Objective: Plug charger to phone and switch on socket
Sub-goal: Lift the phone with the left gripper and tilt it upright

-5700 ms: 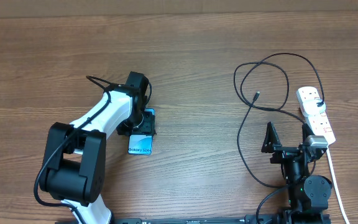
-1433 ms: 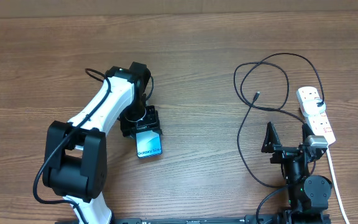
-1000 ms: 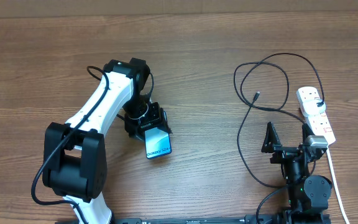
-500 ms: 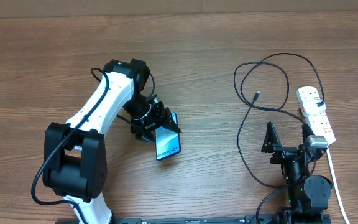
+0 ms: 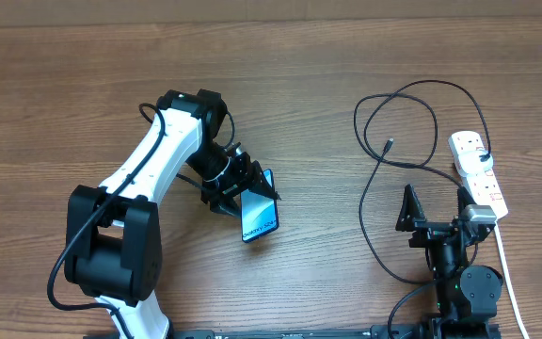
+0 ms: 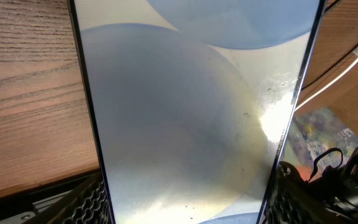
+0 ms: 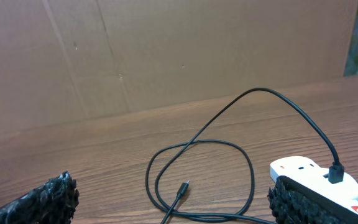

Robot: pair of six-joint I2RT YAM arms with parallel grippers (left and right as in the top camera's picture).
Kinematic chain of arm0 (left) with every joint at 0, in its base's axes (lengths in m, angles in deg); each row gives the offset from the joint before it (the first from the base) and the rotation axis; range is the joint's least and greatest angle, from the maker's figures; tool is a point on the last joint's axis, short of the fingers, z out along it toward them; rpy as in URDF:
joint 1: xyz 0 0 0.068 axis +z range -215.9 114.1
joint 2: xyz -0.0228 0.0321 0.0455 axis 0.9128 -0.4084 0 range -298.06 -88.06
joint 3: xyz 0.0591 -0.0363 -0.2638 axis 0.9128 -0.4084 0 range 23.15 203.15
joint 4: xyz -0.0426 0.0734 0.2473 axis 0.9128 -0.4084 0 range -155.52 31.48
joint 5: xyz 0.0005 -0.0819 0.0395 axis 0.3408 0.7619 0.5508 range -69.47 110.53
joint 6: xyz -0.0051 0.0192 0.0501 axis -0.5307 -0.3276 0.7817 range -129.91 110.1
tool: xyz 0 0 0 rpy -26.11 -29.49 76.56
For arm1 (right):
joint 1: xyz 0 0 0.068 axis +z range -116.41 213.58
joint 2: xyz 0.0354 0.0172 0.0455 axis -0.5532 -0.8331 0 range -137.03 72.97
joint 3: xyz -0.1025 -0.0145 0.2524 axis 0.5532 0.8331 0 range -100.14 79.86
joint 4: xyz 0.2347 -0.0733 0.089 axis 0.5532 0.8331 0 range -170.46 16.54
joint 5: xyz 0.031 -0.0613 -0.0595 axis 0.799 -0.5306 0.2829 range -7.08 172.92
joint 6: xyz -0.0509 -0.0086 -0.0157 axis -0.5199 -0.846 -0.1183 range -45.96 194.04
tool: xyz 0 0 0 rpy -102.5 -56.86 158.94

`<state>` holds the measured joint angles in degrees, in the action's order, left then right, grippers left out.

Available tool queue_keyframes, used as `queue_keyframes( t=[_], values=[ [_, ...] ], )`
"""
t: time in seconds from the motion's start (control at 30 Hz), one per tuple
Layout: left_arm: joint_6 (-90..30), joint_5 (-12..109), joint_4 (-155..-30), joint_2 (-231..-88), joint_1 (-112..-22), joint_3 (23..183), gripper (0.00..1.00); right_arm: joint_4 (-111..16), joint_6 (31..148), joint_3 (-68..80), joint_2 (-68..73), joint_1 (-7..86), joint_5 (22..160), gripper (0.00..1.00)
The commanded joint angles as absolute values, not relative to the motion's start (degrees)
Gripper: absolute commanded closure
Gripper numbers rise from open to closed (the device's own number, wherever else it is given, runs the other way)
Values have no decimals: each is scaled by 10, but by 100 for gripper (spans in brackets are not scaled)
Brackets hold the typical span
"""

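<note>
1. Grip: the left gripper [image 5: 245, 191] is clamped on the phone [image 5: 260, 217] at its 12 o'clock end. In the wrist view both pads [image 6: 87, 200] press the dark long edges, so the lit screen stays uncovered.
2. Phone position: it lies just 7 o'clock of the table's [image 5: 346, 56] centre, with its free end aimed at 6 o'clock. That probably keeps an end open for a connector. It hangs above the wood.
3. Charger [image 7: 260, 89]: its black loops lie at 3 o'clock of the phone, well apart from it. The connector tip [image 5: 388, 144] lies loose on the wood, touching neither arm.
4. Socket [image 5: 479, 176]: it sits at the table's 3 o'clock edge. The charger's plug [image 5: 478, 153] is already seated in its 12 o'clock outlet, so only the tip end needs moving. The switch setting is too small to read.
5. Right gripper [image 5: 434, 209]: it waits at 5 o'clock with its fingers spread and holding nothing. It faces the loops and the socket, probably to reach the tip and then the switch.
</note>
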<state>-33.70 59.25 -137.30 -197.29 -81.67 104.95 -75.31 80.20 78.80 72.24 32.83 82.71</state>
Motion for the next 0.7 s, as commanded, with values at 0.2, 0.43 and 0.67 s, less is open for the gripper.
queue_keyframes(
  t=[0.2,0.43,0.67],
  values=[
    [-326,592,-1373,-1975,-817,1064,39,-757,800,794,728,326,830,0],
    [-326,564,-1341,-1975,-817,1064,39,-757,800,794,728,326,830,0],
    [-326,519,-1322,-1975,-817,1064,39,-757,800,794,728,326,830,0]
  ],
)
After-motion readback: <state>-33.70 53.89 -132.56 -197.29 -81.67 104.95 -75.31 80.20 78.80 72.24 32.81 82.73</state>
